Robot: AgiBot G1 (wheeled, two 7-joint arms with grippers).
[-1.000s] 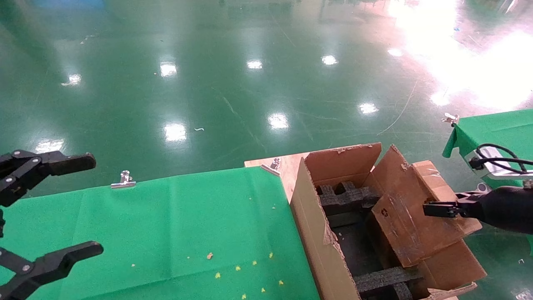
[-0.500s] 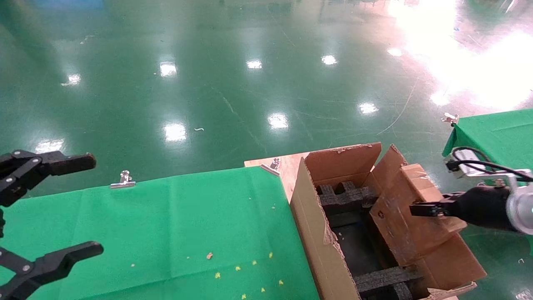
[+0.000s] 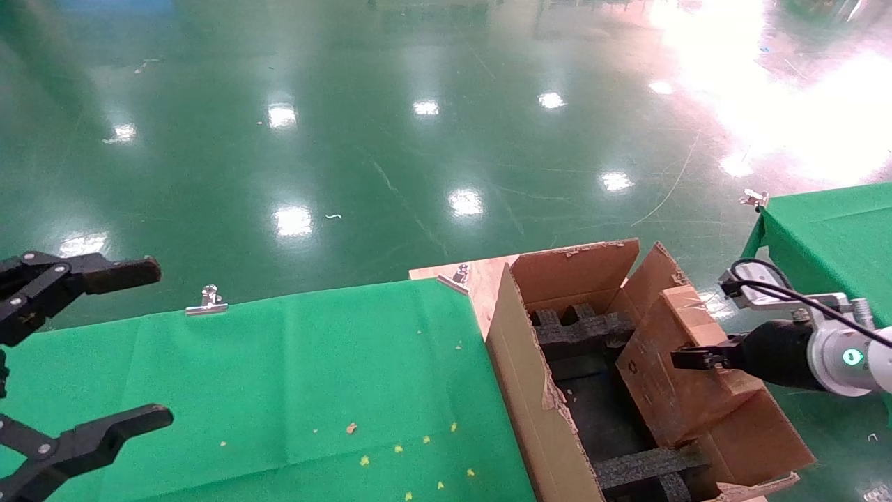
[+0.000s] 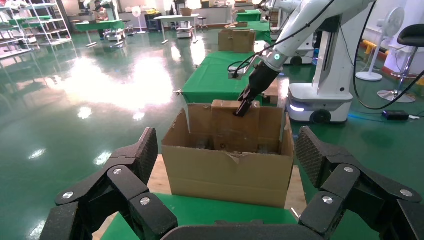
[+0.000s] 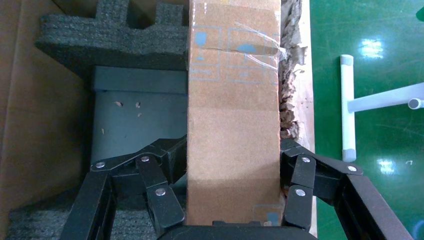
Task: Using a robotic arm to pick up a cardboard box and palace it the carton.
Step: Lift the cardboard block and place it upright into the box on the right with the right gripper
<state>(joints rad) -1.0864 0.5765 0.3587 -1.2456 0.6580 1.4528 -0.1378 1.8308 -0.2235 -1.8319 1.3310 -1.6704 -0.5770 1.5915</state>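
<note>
Left of the carton (image 3: 519, 390), the left end effector (image 3: 73, 348) hangs over the left part of the green-covered worktop (image 3: 293, 376), fingers spread wide and empty. Yellow crumbs (image 3: 397, 450) lie on the cloth beside the carton, and a metal clip (image 3: 206, 301) pins the cloth's far edge. The carton stands open at the worktop's right end, its flaps raised; black foam blocks (image 3: 575, 331) sit inside it at the far and near ends. The cardboard box (image 3: 672, 380) stands tilted on edge inside the carton, leaning toward its right flap. The right end effector (image 3: 686, 359), on the white robotic arm (image 3: 847, 355), reaches in from the carton's right, its fingers clamped on the box's two broad faces.
</note>
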